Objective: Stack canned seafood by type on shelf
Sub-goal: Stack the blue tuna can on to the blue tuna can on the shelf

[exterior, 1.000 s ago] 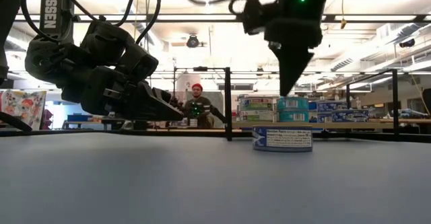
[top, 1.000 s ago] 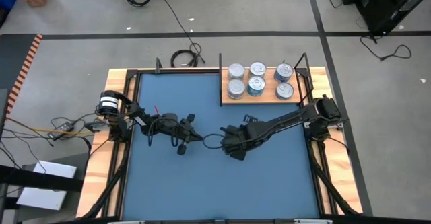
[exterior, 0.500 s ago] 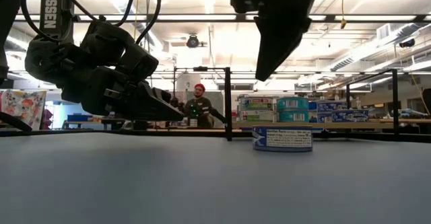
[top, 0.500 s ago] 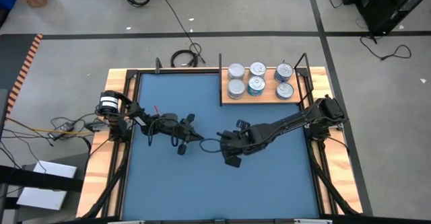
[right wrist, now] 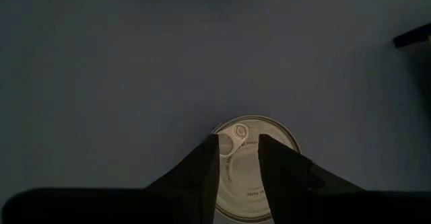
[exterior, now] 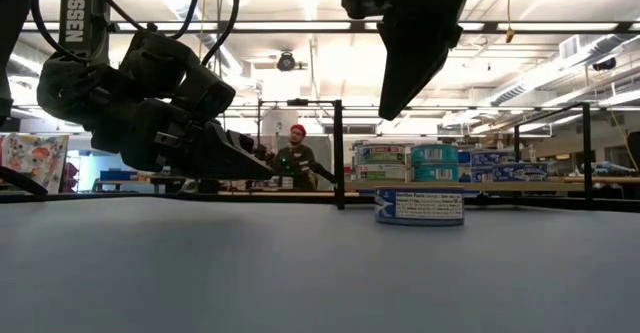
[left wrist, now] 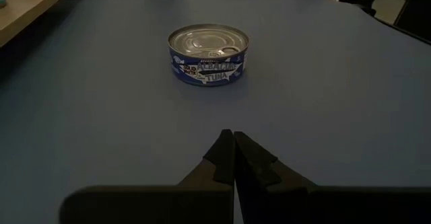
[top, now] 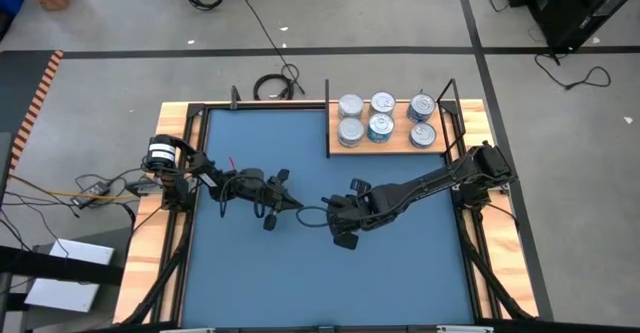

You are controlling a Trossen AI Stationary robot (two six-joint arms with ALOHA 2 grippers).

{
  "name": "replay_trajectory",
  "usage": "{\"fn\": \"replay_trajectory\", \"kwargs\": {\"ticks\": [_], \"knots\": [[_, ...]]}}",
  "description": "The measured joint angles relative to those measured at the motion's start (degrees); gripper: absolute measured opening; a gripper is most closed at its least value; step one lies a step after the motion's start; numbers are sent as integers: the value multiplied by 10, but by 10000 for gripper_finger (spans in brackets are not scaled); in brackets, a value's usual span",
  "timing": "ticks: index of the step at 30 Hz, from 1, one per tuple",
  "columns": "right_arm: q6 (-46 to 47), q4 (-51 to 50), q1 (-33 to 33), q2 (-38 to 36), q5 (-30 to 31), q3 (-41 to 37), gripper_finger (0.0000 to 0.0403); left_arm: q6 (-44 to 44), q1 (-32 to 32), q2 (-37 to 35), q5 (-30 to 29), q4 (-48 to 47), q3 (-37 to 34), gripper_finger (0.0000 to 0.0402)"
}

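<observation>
One tin of canned seafood [left wrist: 208,52], silver lid and blue label, stands on the blue mat [top: 300,283] near its middle; it also shows in the low view [exterior: 420,206]. My right gripper [right wrist: 238,146] hangs open above this tin [right wrist: 259,163], slanting down, well clear of it [exterior: 392,103]. My left gripper [left wrist: 234,140] is shut, hovering over the mat a little to the tin's left [top: 296,208]. Several more tins [top: 381,118] stand on the wooden shelf [top: 385,148] at the far right.
A black frame with upright posts [exterior: 338,153] rings the mat; the shelf sits inside its far right corner. Wide bare mat lies toward the near edge. A person [exterior: 292,158] sits in the room behind the table.
My right gripper has risen a little, shifted toward the table's left and tipped from pointing straight down to a slant, then held still. The tin and my left gripper have stayed put.
</observation>
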Motion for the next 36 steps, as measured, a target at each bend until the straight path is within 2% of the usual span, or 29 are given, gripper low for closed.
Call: {"fn": "replay_trajectory", "kwargs": {"ticks": [16,27,36], "knots": [[-8,8,0,0,9,0,113,0,0,0,0,0,0,5],[-67,7,0,-6,20,0,113,2,0,0,0,1,0,5],[-77,16,0,-7,23,0,113,3,0,0,0,4,0,5]]}}
